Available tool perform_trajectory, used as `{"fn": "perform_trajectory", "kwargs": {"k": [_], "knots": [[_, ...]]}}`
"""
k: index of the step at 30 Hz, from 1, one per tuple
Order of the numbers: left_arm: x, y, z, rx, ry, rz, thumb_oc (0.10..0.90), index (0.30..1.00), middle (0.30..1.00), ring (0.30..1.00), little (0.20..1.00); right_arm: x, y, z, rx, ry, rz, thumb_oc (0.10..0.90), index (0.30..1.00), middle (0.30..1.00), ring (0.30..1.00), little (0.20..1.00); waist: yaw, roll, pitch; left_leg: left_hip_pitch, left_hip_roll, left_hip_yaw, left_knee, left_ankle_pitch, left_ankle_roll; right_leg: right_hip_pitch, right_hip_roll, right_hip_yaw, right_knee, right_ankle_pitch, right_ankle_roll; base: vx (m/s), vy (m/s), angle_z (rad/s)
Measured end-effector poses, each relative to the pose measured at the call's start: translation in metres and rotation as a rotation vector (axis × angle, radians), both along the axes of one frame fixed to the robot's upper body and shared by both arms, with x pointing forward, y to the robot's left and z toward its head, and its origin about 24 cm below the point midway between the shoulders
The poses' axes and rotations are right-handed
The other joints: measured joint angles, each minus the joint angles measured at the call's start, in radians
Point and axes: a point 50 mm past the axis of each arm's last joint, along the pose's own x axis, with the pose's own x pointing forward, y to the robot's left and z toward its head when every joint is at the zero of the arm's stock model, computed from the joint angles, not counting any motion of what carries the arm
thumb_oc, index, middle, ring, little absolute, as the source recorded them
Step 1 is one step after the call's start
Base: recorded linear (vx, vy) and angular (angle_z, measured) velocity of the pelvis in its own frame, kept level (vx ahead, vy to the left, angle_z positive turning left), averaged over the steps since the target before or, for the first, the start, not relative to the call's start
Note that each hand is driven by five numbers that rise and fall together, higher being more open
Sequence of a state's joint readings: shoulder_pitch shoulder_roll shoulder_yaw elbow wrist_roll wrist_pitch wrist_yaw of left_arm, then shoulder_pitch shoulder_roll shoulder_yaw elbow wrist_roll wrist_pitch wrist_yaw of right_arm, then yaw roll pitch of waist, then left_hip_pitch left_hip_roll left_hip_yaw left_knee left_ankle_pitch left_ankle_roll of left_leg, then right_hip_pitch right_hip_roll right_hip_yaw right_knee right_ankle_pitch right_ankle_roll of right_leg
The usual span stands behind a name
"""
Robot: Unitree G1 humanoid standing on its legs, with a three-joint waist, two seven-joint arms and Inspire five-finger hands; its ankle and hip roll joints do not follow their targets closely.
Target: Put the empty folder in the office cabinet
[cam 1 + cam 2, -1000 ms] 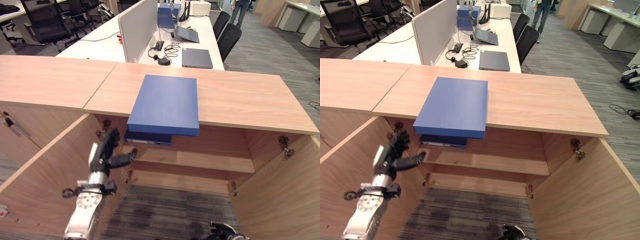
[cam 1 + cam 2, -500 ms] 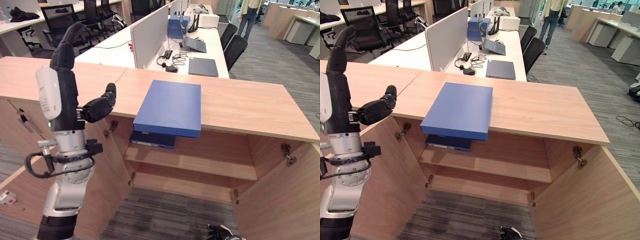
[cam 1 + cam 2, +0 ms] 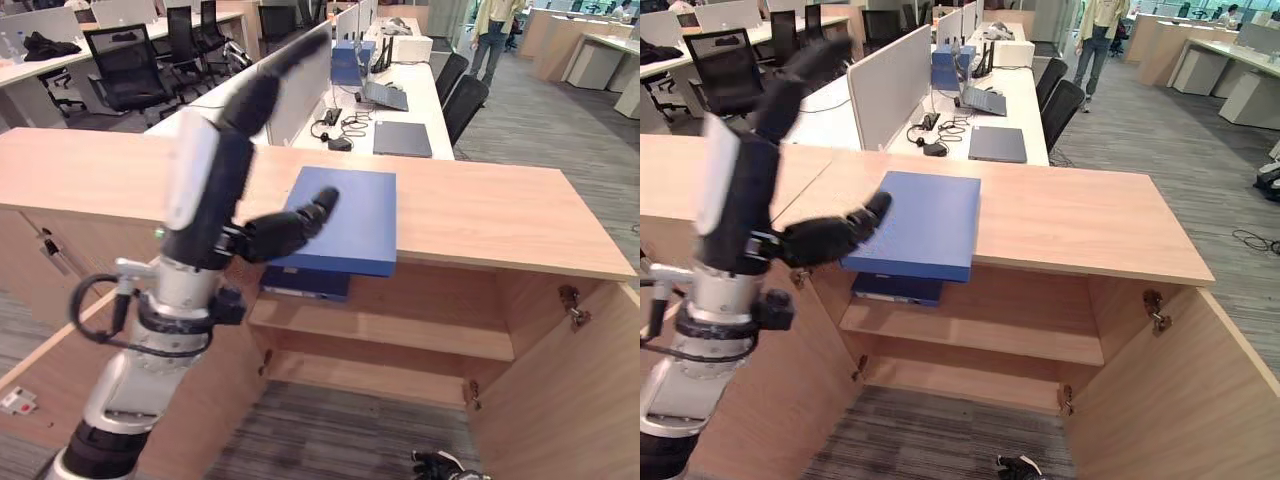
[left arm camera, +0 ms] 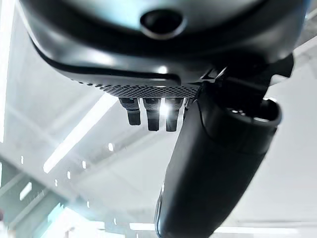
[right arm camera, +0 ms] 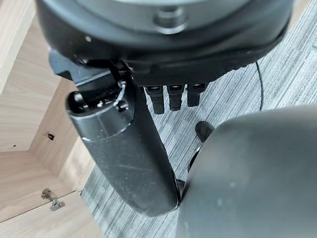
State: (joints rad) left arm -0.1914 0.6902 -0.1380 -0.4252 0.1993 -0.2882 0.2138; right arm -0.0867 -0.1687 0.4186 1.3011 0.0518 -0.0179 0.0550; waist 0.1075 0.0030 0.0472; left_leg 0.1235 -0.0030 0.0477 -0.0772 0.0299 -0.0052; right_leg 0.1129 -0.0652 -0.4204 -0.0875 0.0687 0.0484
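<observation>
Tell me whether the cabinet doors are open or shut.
Open. Both cabinet doors swing outward, exposing the inner shelf. The blue folder lies on the cabinet top, overhanging its front edge.

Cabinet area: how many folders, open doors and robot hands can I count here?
Folders: 2, top folder, lower folder
Open doors: 2, left door, right door
Hands: 2, left hand, right hand
Total: 6

Counts: folders, cabinet parts, desk items

Two blue folders: one [image 3: 925, 222] on the cabinet top [image 3: 1070, 215] mid-frame, one [image 3: 897, 288] on the shelf [image 3: 980, 330] under it. Two open cabinet doors, lower left [image 3: 780, 400] and lower right [image 3: 1170, 400]. Two laptops upper centre: closed [image 3: 997, 144], open [image 3: 983, 100]. One person [image 3: 1103, 25] top right.
</observation>
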Motion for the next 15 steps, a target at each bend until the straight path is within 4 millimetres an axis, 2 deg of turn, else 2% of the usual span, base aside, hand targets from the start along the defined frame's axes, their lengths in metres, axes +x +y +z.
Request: {"fn": "perform_trajectory", "kwargs": {"k": [5,15], "knots": [[0.022,0.008,-0.038,0.078,0.235,0.071,0.800,0.900,0.900,0.900,0.900,0.000,0.000,0.000,0.002,0.000,0.000,0.800,0.900,0.900,0.900,0.900,-0.005,0.005,-0.003,0.000,0.005,0.000,0.000,0.003,-0.003,0.000,0.004,0.000,0.000,0.000,-0.001,0.00,0.000,0.00],[0.035,0.029,-0.074,0.157,0.419,0.201,0.800,0.900,0.900,0.900,0.900,0.001,0.000,0.000,0.000,0.004,0.000,0.800,0.900,0.900,0.900,0.900,-0.009,0.004,-0.004,0.002,0.004,0.001,0.000,0.005,-0.002,0.000,0.004,0.001,0.000,0.001,-0.001,0.00,0.000,0.00]]}}
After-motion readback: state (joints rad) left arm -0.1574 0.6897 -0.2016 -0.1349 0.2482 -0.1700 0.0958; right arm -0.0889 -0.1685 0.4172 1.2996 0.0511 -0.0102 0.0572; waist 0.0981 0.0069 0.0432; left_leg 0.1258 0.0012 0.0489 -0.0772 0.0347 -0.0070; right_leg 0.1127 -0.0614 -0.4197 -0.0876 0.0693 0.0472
